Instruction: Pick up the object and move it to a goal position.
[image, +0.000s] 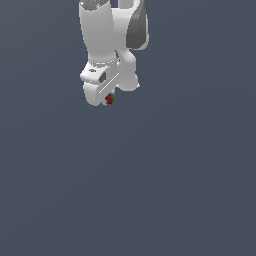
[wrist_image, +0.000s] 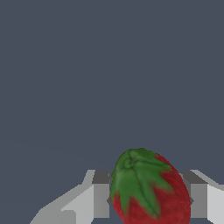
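The object is a small red strawberry with a green leafy cap (wrist_image: 148, 188). In the wrist view it sits between my two grey fingers (wrist_image: 101, 199), which press against it from both sides. My gripper (wrist_image: 150, 197) is shut on it. In the exterior view the object (image: 109, 98) shows as a tiny red and green speck under the white hand, with my gripper (image: 107, 99) mostly hidden behind the arm's body. The goal position is not marked in either view.
A plain dark grey surface (image: 150, 190) fills both views. The white arm (image: 107, 40) comes down from the top of the exterior view.
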